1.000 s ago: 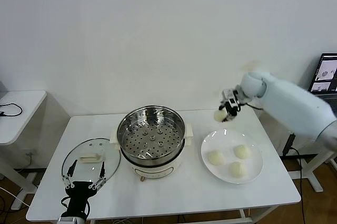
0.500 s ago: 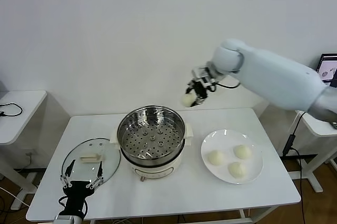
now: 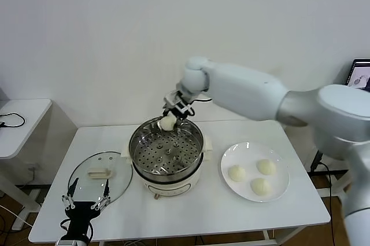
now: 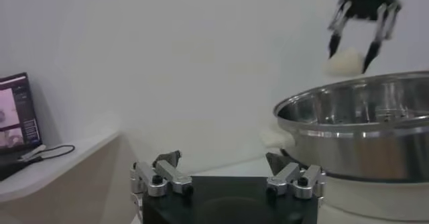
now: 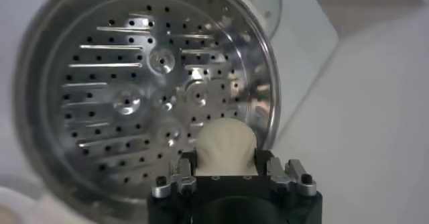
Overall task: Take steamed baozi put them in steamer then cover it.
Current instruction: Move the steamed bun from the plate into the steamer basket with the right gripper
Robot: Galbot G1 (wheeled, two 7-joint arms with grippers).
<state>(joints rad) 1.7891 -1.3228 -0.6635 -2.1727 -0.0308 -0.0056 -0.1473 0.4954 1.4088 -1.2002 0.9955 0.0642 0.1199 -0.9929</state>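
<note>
The right claw [image 3: 171, 116] is clamped on a bun [image 3: 167, 122] above the steamer [image 3: 166, 147]; the left claw [image 3: 85, 194], fingers apart, hangs at the table's [image 3: 191, 214] front-left corner.

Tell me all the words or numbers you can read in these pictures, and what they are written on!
No words, labels or numbers can be read anywhere.
Laptop screen at the right edge: it shows little pictures, but any writing is too small to read.
Steamer, glass cover, white plate and baozi: no writing visible.
</note>
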